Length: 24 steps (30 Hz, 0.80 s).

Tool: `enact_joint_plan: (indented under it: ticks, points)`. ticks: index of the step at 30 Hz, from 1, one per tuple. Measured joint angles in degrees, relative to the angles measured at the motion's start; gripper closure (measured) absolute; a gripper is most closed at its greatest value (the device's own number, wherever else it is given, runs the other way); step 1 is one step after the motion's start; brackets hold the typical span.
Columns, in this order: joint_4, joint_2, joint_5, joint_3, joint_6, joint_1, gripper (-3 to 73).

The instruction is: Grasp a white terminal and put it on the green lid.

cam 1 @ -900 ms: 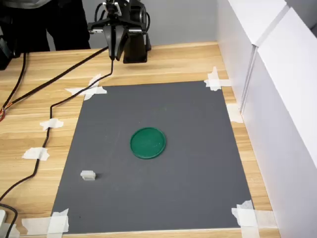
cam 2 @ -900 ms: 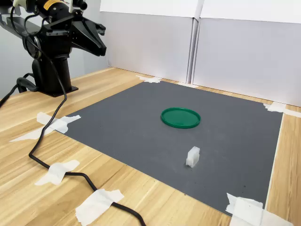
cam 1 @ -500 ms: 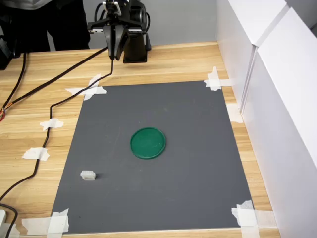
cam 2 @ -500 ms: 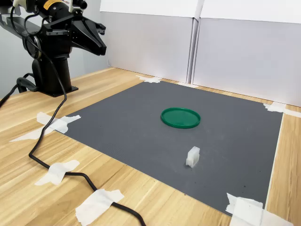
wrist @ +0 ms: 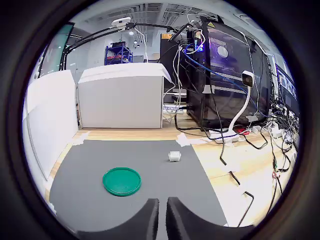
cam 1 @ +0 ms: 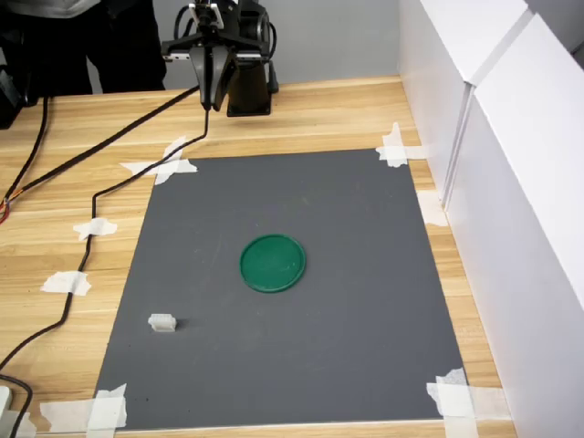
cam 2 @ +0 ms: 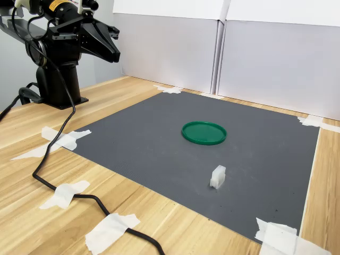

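Note:
The white terminal (cam 1: 162, 322) is a tiny ridged block lying on the dark grey mat near the first exterior view's lower left; it also shows in the second exterior view (cam 2: 218, 177) and the wrist view (wrist: 174, 156). The green lid (cam 1: 272, 263) lies flat near the mat's middle, a short way from the terminal (cam 2: 204, 132) (wrist: 121, 181). My gripper (cam 1: 208, 105) hangs high by the arm's base, off the mat and far from both things (cam 2: 116, 55). Its fingers stand close together with nothing between them (wrist: 162, 217).
The grey mat (cam 1: 365, 274) is taped at its corners to a wooden table (cam 1: 319, 114). A black cable (cam 1: 87, 237) runs along the first exterior view's left side, held by tape scraps. White panels (cam 1: 511, 210) wall the first exterior view's right. A person in dark clothes (cam 1: 82, 46) stands behind the table.
The gripper has stayed still near the arm's base. The terminal and the lid have not moved.

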Motion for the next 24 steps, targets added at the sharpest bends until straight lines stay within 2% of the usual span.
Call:
enact_joint_plan:
  ticks: [10, 18, 24]
  points:
    - [0.17, 3.6, 1.13, -1.56, 0.0, -0.06, 64.3]
    - [0.17, 14.06, 19.76, -19.46, -1.74, -0.06, 64.3]
    - [-1.36, 22.83, 30.9, -30.9, -3.57, -0.1, 64.3]
